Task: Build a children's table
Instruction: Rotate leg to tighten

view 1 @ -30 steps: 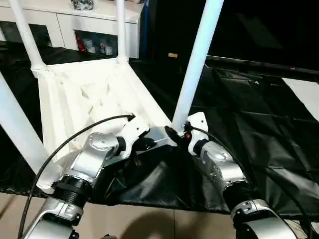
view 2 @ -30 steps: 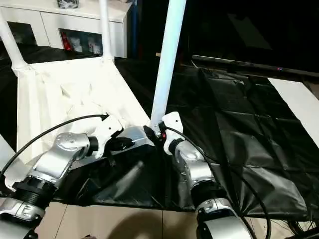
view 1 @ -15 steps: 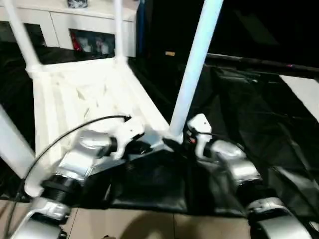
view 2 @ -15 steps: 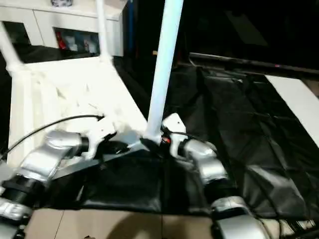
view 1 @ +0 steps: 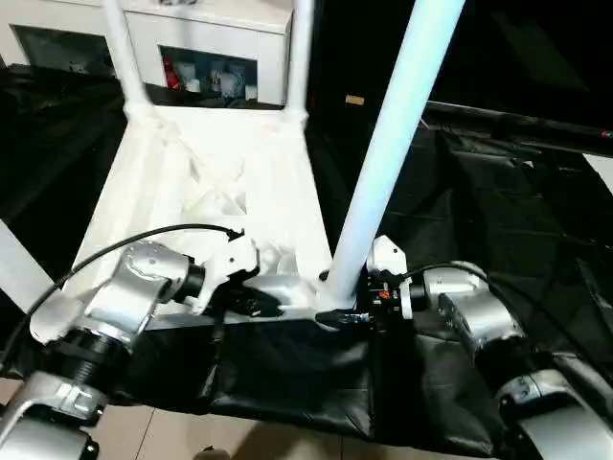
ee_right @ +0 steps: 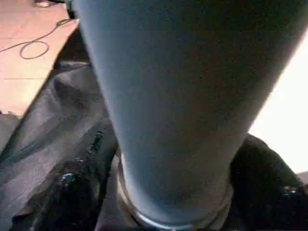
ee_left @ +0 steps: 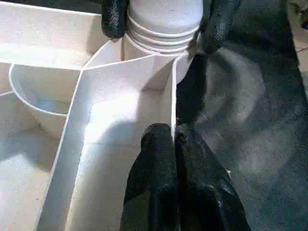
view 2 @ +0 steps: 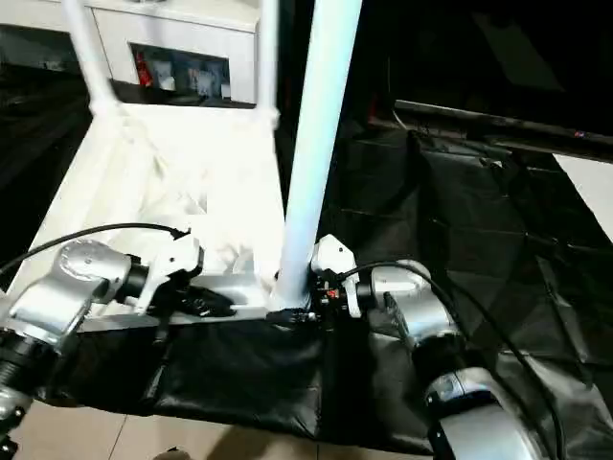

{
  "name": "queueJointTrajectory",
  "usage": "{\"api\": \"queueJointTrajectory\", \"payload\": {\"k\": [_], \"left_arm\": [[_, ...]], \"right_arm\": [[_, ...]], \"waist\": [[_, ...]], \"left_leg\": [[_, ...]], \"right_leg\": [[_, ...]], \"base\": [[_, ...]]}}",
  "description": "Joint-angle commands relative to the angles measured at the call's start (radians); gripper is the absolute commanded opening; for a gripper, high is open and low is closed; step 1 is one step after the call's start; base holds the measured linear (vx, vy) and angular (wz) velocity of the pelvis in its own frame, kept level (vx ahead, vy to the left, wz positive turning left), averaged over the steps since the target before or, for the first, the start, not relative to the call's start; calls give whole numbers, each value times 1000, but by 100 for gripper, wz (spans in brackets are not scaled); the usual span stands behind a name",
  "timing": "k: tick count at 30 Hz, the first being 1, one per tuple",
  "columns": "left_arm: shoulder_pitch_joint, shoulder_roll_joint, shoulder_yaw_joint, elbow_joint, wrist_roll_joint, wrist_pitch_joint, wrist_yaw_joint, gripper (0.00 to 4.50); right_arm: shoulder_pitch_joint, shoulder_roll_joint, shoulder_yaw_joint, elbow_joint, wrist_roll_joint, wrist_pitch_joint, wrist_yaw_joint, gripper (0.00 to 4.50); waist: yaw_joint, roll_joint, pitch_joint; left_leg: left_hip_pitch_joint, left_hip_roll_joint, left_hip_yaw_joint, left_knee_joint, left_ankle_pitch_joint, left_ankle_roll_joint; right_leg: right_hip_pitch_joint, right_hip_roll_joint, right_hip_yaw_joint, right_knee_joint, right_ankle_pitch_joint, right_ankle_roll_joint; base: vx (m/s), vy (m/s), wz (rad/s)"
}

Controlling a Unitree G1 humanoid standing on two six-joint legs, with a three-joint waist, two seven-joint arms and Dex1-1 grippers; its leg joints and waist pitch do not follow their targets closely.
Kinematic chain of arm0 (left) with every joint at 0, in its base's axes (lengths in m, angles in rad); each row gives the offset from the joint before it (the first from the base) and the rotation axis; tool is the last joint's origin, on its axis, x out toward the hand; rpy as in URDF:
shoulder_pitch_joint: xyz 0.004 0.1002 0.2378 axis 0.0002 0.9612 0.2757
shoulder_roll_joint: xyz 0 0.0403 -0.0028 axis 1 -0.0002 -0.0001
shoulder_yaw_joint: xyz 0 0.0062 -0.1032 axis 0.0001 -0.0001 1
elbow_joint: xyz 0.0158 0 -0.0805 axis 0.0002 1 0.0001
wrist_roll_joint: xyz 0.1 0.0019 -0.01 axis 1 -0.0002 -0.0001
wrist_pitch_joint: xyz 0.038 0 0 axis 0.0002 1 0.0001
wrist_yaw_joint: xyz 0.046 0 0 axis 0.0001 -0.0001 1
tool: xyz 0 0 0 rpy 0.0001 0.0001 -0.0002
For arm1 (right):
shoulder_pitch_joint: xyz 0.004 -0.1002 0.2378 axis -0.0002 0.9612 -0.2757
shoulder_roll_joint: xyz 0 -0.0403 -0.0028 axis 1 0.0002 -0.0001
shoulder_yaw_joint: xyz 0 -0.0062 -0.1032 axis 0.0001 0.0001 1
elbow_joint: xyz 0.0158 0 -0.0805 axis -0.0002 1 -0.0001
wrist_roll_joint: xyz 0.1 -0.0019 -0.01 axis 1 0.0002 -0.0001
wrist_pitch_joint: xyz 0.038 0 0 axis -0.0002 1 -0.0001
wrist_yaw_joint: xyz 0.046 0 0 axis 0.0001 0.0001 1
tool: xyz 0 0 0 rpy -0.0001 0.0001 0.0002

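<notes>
Black sheet (view 1: 498, 220) underfoot; right hand (view 1: 337, 305) seemingly around leg (view 1: 388, 163) base.

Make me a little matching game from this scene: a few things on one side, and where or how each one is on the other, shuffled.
Things:
1. left gripper
2. right gripper
3. near leg
4. cabinet

States:
A. stands upright in the table top's near corner socket
B. white, with glass doors, behind the table top
C. pinched shut on a thin rib of the table top
D. fingers either side of the leg's base

Pairs: 1-C, 2-D, 3-A, 4-B
</notes>
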Motion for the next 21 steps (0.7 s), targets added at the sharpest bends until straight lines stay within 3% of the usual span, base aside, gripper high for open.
{"api": "queueJointTrajectory", "payload": {"k": [1, 6, 10, 11, 12, 16, 17, 20, 21], "left_arm": [[-8, -7, -46, 19, 7, -6, -32, 0], [-19, -8, -40, 40, 7, -16, -27, 0], [-30, -53, 1, 74, 20, -12, 104, 0], [-32, -86, 29, 79, 22, 9, 190, 0], [-31, -91, 32, 78, 23, 13, 204, 0], [-14, -160, 67, 38, 49, 80, 384, 0], [-14, -161, 68, 36, 50, 82, 388, 0], [42, -264, 67, -75, 83, 189, 543, 0], [42, -264, 67, -75, 83, 189, 543, 0]], "right_arm": [[-21, 3, 16, 2, 13, -11, 40, 309], [-26, 11, 10, 10, 21, -7, 49, 280], [-17, 42, -19, 21, 27, 3, -33, 272], [-12, 78, -43, 46, 7, -18, -167, 272], [-11, 83, -46, 50, 4, -19, -187, 272], [5, 156, -72, 82, -38, -28, -431, 270], [6, 158, -73, 82, -39, -28, -435, 269], [13, 263, -79, 106, -101, -36, -733, 267], [13, 263, -79, 106, -101, -36, -733, 267]], "waist": [[2, 11, -54], [2, 12, -54], [1, 11, -54], [0, 11, -53], [-2, 10, -51], [-16, 7, -48], [-18, 7, -49], [-29, 6, -47], [-32, 8, -47]], "left_leg": [[3, -13, 25, -60, -217, 27], [3, -13, 23, -62, -247, 10], [6, -14, 24, -61, -244, 7], [4, -14, 23, -62, -252, 2], [3, -15, 22, -64, -259, -4], [-1, -18, 13, -71, -312, -29], [0, -16, 13, -70, -311, -31], [-2, -15, 13, -72, -310, -32], [-4, -17, 12, -72, -307, -33]], "right_leg": [[56, -27, 29, -52, -123, -236], [54, -29, 31, -55, -172, -220], [52, -29, 32, -57, -171, -221], [52, -31, 33, -59, -194, -214], [52, -31, 33, -62, -215, -208], [50, -35, 29, -80, -400, -131], [48, -35, 30, -80, -397, -130], [46, -35, 30, -82, -394, -129], [45, -33, 29, -83, -404, -122]], "base": [[0, 0, 0], [0, 0, 0], [0, 0, 0], [0, 0, 0], [0, 0, 0], [0, 0, 0], [0, 0, 0], [0, 0, 0], [0, 0, 0]]}}
